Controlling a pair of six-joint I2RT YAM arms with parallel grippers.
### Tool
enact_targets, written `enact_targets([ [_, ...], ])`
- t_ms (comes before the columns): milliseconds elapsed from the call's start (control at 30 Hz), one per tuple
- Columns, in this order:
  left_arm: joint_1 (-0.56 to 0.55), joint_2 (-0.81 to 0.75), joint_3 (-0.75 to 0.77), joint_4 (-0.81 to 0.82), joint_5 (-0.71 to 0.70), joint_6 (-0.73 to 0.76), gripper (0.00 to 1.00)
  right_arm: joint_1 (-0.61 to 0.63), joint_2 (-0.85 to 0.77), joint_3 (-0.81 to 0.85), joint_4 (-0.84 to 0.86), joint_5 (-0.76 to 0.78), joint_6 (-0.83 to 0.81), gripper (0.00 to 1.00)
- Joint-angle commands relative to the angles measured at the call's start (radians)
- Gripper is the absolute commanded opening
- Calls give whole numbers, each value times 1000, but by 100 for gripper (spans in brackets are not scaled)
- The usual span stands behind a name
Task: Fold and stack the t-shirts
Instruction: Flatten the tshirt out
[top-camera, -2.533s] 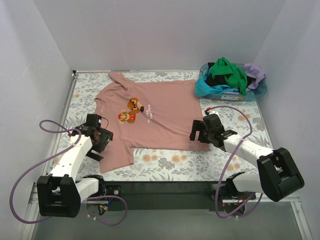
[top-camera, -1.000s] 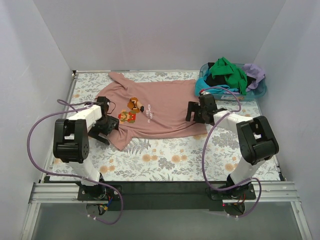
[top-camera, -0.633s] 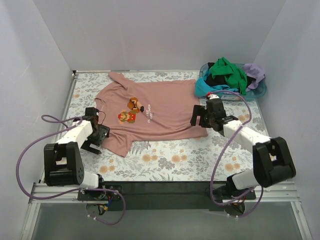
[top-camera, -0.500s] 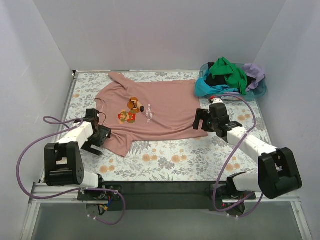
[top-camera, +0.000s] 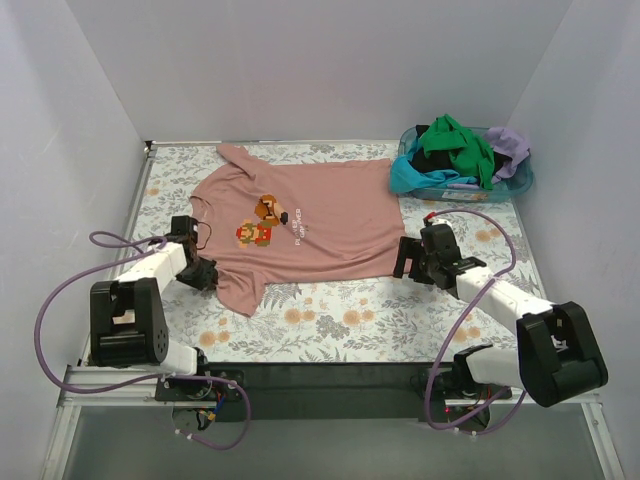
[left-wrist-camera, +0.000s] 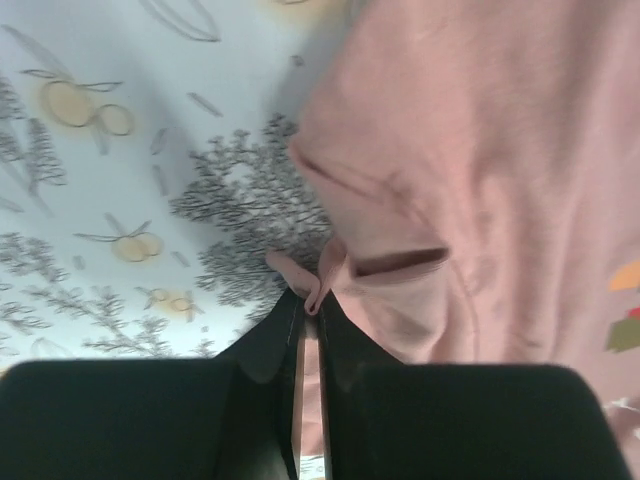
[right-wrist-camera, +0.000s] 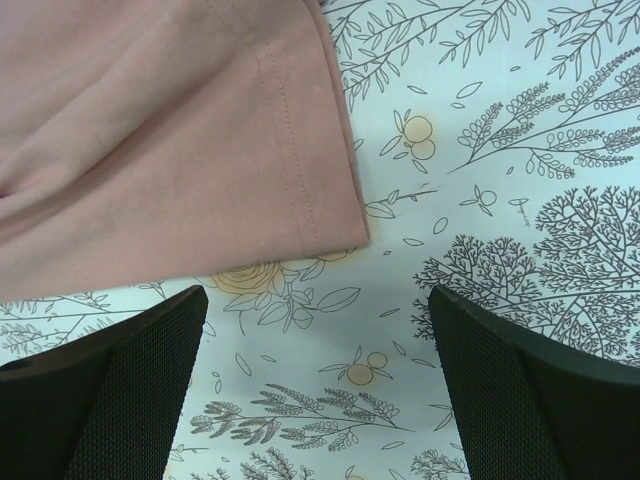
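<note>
Pink t-shirt (top-camera: 300, 225) flat on floral desk (top-camera: 350, 320); left wrist view blurred, left jaws clenched on a pinch of sleeve edge. Right jaws spread, empty, hem corner just ahead of their gap. Other t-shirts (top-camera: 455, 150) heaped in basket (top-camera: 520, 186), half hidden.

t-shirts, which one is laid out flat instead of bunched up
The dusty pink t-shirt with the cartoon print: it alone lies spread on the floral table. The other t-shirts sit crumpled in the blue basket.
</note>
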Motion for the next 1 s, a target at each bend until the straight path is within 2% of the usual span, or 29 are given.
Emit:
enact_targets([
  [0, -3, 100, -70, 137, 20, 8, 0, -4, 23, 9, 29, 36, 22, 98],
  [100, -3, 85, -82, 137, 17, 20, 0, -6, 74, 44, 37, 28, 22, 93],
  [267, -3, -65, -138, 126, 21, -11, 0, -6, 138, 63, 60, 21, 32, 85],
  [367, -4, -186, -184, 99, 8, -35, 0, -4, 170, 72, 65, 6, 36, 65],
  [400, -4, -220, -193, 53, -15, -59, 0, -4, 174, 67, 66, -5, 39, 49],
  [467, -4, -278, -201, 19, -34, -73, 0, -1, 166, 63, 68, -11, 46, 31],
  [500, -6, -341, -202, -19, -44, -81, 0, 2, 158, 57, 66, -9, 48, 19],
  [600, -6, -456, -202, -75, -35, -90, 0, 2, 97, 35, 52, -11, 46, 1],
  [733, -16, -589, -187, -180, -11, -113, 0, 4, -61, -12, -6, -9, 54, 1],
  [833, -33, -686, -173, -234, 35, -132, 0, 5, -169, -55, -96, -9, 71, 1],
  [967, -35, -774, -94, -365, 21, -158, 0, 7, -308, -105, -251, -19, 92, 1],
])
